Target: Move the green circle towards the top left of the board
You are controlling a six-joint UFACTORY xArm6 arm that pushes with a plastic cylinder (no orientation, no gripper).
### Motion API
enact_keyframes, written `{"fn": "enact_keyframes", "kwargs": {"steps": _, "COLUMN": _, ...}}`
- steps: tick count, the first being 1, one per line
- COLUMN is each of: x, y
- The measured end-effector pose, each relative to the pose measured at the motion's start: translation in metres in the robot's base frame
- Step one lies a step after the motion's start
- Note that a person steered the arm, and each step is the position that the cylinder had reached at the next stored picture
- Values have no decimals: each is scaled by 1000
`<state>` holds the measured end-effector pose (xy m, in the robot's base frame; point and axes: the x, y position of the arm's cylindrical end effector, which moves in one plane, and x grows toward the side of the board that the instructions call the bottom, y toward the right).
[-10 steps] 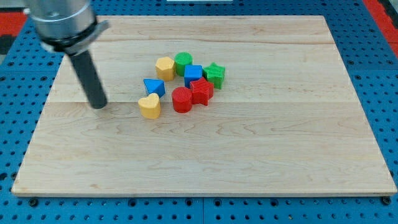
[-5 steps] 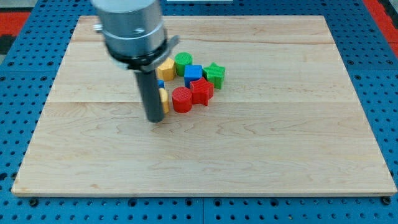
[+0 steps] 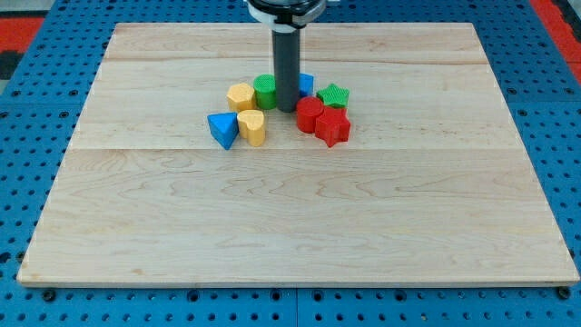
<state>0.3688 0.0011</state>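
The green circle (image 3: 264, 90) stands in a cluster of blocks at the upper middle of the wooden board (image 3: 300, 227). My tip (image 3: 287, 108) is down in the middle of the cluster, touching the green circle's right side. A blue block (image 3: 306, 84) shows partly behind the rod. A red cylinder (image 3: 309, 115) and a red star (image 3: 332, 127) lie just to the tip's right. A green star (image 3: 333, 96) sits above them. A yellow block (image 3: 241, 96) is left of the green circle. A yellow heart (image 3: 252, 126) and a blue triangle (image 3: 222, 129) lie at the lower left.
The board rests on a blue pegboard table (image 3: 27, 182). A red area (image 3: 18, 36) shows at the view's top left corner.
My tip has swept from the board's left, through the cluster's lower side, up into its middle. The red cylinder, red star and green star shifted right; the yellow heart moved right and the blue triangle shifted slightly.
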Motion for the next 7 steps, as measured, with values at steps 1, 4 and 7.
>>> {"fn": "enact_keyframes", "kwargs": {"steps": 1, "x": -18, "y": -51}}
{"fn": "enact_keyframes", "kwargs": {"steps": 4, "x": -15, "y": -122}}
{"fn": "enact_keyframes", "kwargs": {"steps": 7, "x": -93, "y": -153}}
